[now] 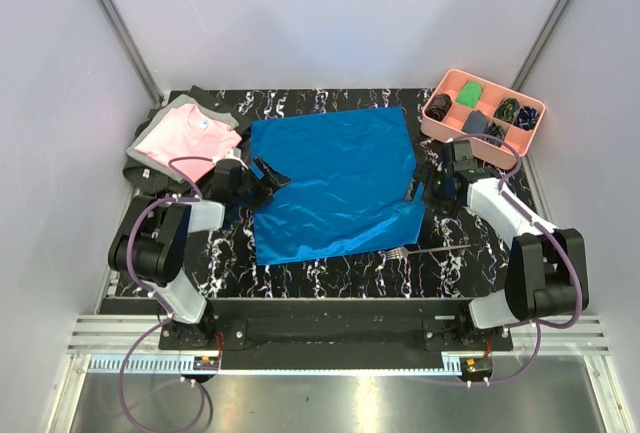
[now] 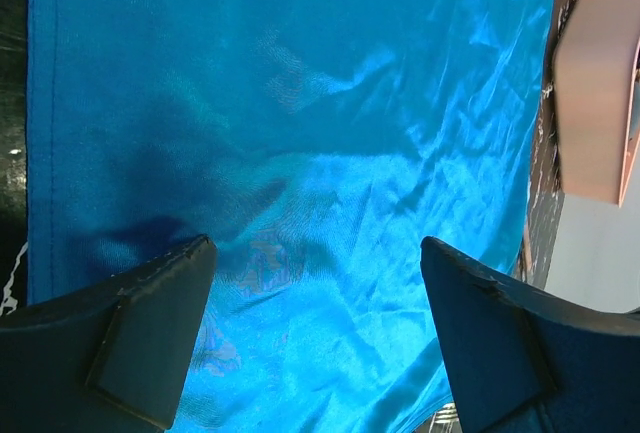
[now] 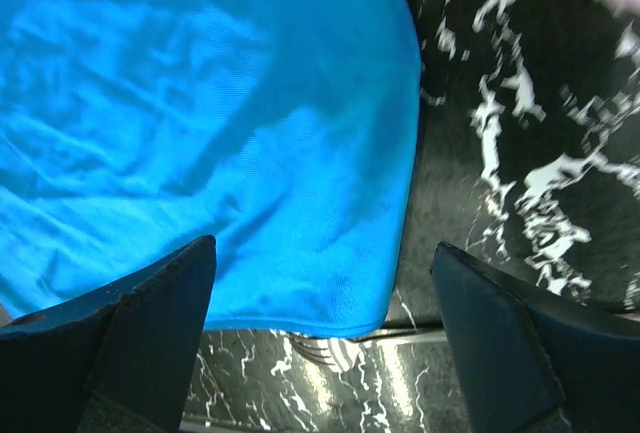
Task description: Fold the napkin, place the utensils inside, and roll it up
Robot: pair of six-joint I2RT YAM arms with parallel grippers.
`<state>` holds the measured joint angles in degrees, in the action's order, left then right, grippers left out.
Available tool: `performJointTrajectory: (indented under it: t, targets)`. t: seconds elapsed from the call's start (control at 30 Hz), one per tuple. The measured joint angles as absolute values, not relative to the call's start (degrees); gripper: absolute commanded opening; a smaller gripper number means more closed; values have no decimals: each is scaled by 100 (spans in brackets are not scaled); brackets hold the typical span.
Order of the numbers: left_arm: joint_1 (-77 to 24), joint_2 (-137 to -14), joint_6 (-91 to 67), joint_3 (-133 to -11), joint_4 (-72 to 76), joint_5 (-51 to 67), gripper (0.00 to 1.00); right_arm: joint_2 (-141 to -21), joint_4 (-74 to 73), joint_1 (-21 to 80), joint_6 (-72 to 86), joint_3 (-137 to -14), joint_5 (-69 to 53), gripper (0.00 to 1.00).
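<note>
Pale, matte panels close the booth in on three sides: a back wall point(image 1: 330, 13), a left wall point(image 1: 50, 153) and a right wall point(image 1: 600, 103). Slanting aluminium struts point(image 1: 118, 28) mark the two far corners. The tabletop point(image 1: 330, 271) is black marble-look with white veining. An aluminium rail point(image 1: 100, 335) runs along its near edge, with a brushed metal sheet point(image 1: 330, 398) below. The light is soft and even.

One blue napkin point(image 1: 335, 178) lies on the desk point(image 1: 330, 268). One fork point(image 1: 432, 249) sits at its near right corner. A thin dark sliver point(image 1: 410, 190) by the right edge may be a second utensil, though I can't be sure. There is one pink shirt point(image 1: 188, 138) far left and one pink tray point(image 1: 436, 123) far right, holding roughly six cloth bundles point(image 1: 508, 109). Two arms, with a left gripper point(image 2: 312, 248) and a right gripper point(image 3: 325, 253).
</note>
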<state>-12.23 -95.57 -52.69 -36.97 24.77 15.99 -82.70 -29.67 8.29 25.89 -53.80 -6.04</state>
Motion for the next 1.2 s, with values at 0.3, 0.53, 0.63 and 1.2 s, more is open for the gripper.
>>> performJointTrajectory:
  t: [0.3, 0.53, 0.63, 1.2]
  targets:
    - [-1564, -8777, -4853, -3706, 1837, 1415, 90, -8565, -2956, 829, 2899, -5022, -1063, 70]
    - [-1811, -8705, -4812, -3594, 1966, 1334, 90, -8779, -2926, 829, 2985, -4888, -1063, 58]
    - [-1811, -8877, -4886, -3489, 2150, 1354, 90, -8853, -2910, 829, 2980, -4827, -1052, 39]
    - [-1806, -9282, -5286, -3061, 3111, 1487, 90, -7520, -3924, 827, 2508, -6204, -373, 64]
